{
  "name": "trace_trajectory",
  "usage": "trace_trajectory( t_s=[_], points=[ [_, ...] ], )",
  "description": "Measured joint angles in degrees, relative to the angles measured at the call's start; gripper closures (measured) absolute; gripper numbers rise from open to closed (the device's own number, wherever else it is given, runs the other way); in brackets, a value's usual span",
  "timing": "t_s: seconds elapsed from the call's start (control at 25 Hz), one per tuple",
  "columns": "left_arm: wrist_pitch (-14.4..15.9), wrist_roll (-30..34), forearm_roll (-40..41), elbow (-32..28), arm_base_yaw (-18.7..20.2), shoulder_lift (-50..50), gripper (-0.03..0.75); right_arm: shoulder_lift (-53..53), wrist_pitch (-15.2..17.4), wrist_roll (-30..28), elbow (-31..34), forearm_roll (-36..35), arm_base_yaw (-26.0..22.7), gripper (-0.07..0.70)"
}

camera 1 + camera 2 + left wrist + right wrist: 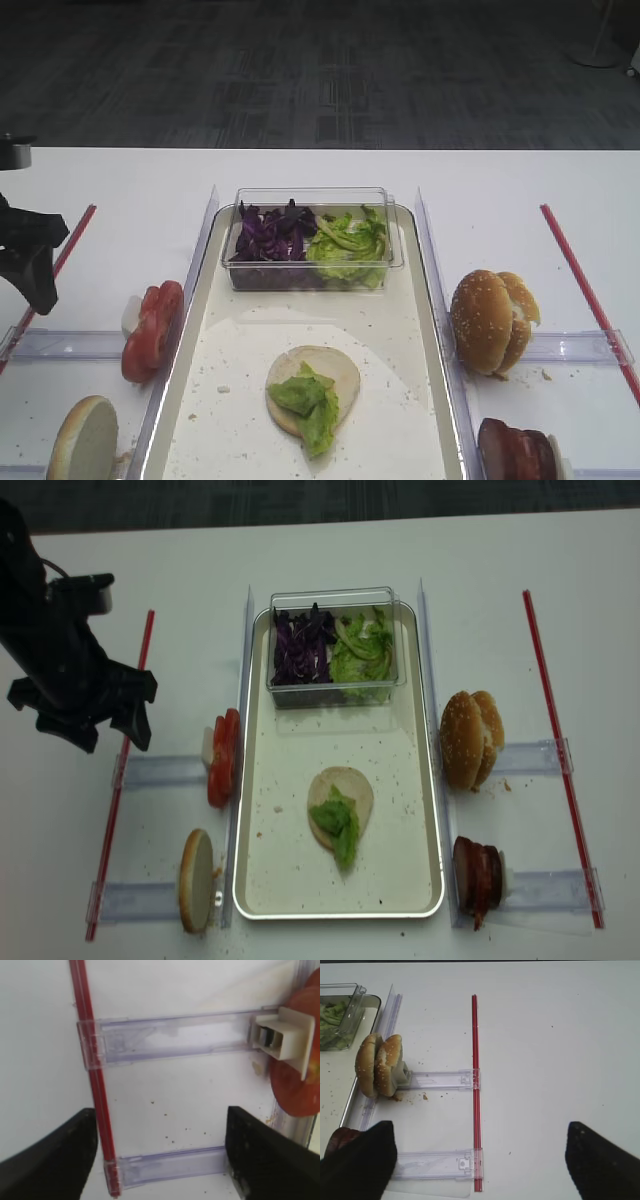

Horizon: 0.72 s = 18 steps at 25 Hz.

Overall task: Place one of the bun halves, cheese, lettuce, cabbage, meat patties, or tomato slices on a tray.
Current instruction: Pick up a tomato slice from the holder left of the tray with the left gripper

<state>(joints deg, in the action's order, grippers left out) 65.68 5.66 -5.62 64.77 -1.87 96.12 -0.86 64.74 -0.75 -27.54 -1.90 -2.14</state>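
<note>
White tabletop (500, 190) carries the tray (420, 810), where a flat bun half (335, 368) with lettuce (312, 400) already lies; tomato slices (152, 330) and meat patties (515, 450) wait outside; my left jaws (160, 1150) and right jaws (480, 1160) are spread, empty.

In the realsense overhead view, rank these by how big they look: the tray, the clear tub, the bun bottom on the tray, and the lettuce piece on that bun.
1. tray
2. clear tub
3. bun bottom
4. lettuce piece, which hangs past the bun's near edge
</note>
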Motion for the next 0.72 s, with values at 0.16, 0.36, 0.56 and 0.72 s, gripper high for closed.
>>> trace_trajectory(
  t_s=[0.16, 0.36, 0.56, 0.72],
  points=[
    [0.94, 0.00, -2.04, 0.36, 0.00, 1.31, 0.224, 0.00, 0.00, 0.00, 0.00, 0.00, 0.00, -0.063],
    [1.07, 0.13, -4.57, 0.49, 0.00, 1.35, 0.224, 0.00, 0.00, 0.00, 0.00, 0.00, 0.00, -0.063],
    [1.07, 2.55, -7.05, 0.53, 0.00, 1.35, 0.224, 0.00, 0.00, 0.00, 0.00, 0.00, 0.00, -0.063],
    [1.07, 2.77, -7.04, 2.15, 0.76, 1.35, 0.237, 0.00, 0.00, 0.00, 0.00, 0.00, 0.00, -0.063]
  ],
)
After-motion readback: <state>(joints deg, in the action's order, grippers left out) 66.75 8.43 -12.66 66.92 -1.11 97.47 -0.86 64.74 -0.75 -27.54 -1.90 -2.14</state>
